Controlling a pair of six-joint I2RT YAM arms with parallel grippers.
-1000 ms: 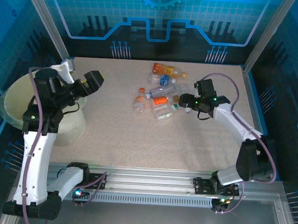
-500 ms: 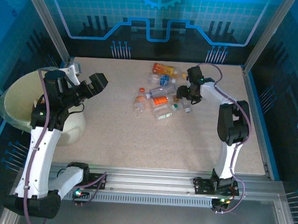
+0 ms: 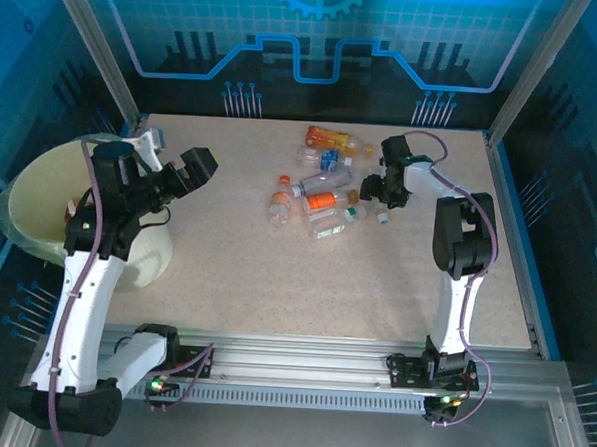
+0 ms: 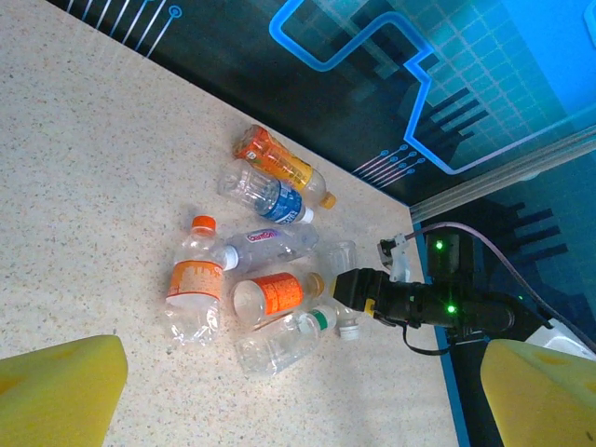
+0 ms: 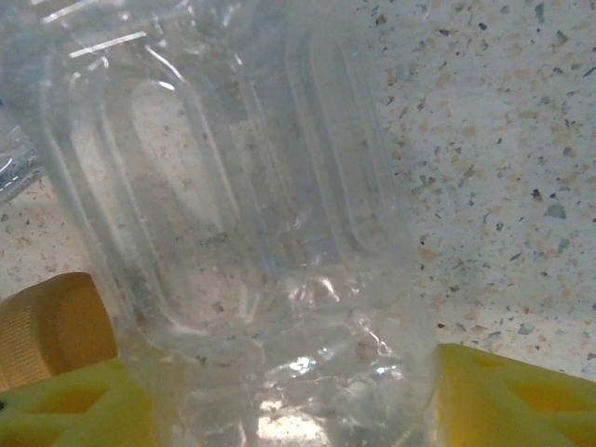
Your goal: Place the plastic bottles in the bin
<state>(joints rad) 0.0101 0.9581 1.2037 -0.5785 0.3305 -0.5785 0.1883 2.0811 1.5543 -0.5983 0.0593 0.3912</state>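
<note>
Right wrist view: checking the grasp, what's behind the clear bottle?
Speckled table shows through the clear bottle, an orange cap at its left. Its lower end, between the yellow pads, covers what lies below.

Right fingers (image 5: 489,400) now around clear bottle (image 5: 233,214)

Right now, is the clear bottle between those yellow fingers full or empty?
Empty, by the look of it: in the right wrist view the speckled table shows straight through the clear bottle, with no liquid line.

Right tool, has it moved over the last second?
Yes. The right tool shifted toward the table's back edge, a clear bottle between its fingers.
</note>
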